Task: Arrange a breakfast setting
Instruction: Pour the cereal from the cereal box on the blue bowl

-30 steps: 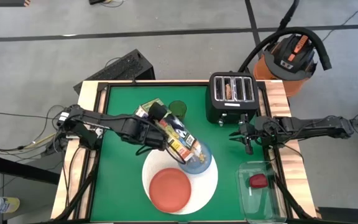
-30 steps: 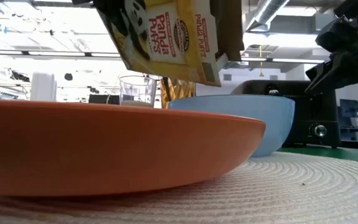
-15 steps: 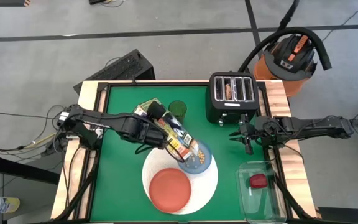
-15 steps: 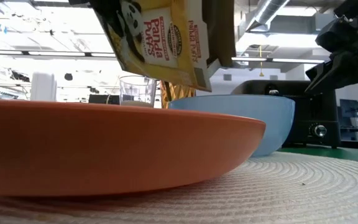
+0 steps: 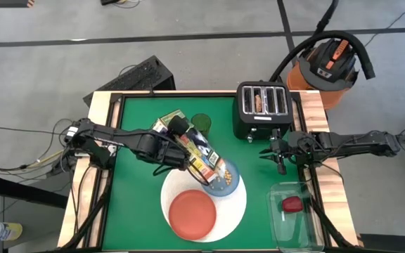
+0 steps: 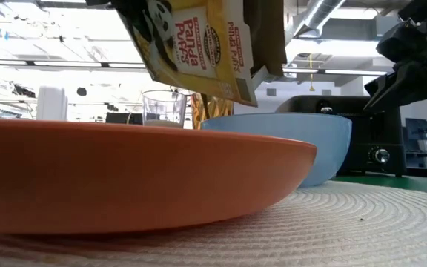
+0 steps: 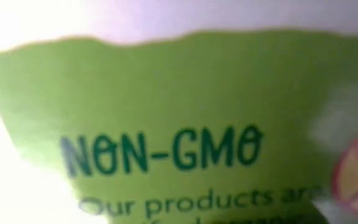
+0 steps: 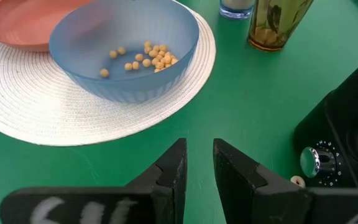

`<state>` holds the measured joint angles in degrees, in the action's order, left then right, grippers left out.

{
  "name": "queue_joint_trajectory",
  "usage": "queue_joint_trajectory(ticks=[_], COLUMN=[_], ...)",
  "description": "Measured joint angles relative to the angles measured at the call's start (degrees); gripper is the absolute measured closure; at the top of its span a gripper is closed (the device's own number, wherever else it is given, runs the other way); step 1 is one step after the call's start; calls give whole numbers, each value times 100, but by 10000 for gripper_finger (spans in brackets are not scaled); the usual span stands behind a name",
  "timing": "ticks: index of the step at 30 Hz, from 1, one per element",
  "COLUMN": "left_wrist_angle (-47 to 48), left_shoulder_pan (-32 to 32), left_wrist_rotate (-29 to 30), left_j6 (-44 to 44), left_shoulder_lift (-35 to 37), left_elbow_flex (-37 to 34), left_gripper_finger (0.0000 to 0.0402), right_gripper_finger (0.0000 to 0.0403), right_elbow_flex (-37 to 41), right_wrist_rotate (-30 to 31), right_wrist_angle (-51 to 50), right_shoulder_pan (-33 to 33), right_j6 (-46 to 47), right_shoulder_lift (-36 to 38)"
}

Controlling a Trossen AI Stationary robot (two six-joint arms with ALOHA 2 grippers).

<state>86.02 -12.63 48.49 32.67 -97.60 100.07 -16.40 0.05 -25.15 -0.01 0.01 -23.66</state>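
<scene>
Slightly less tilt is shown by the cereal box (image 6: 199,44) than a second ago. It is grasped by the left tool (image 5: 178,144) above the blue bowl (image 8: 123,46), where pellets are collected. Pouring should be kept centred. The right tool (image 8: 197,171) is parked nearly closed, empty, beside the toaster (image 5: 262,109).

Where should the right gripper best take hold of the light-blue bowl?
Probably the light-blue bowl rim on the toaster side, nearest the right gripper, from above, one finger inside the thin wall. The cereal box in the left gripper hangs tilted over the opposite side.
</scene>
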Motion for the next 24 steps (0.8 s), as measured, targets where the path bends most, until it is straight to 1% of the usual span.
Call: queue_joint_trajectory(ticks=[6,11,24], left_wrist_angle=[0,6,-225], left_shoulder_pan=[-100,-216,-232], left_wrist_rotate=[93,503,558], left_j6=[90,278,333], left_shoulder_lift=[0,0,0], left_elbow_flex=[0,2,7], left_gripper_finger=[161,161,161], right_gripper_finger=[301,301,301], right_elbow_flex=[0,0,0], right_wrist_rotate=[0,0,0], right_wrist_angle=[0,0,0], right_shoulder_pan=[-1,-2,0], right_j6=[0,0,0], right_shoulder_lift=[2,2,0])
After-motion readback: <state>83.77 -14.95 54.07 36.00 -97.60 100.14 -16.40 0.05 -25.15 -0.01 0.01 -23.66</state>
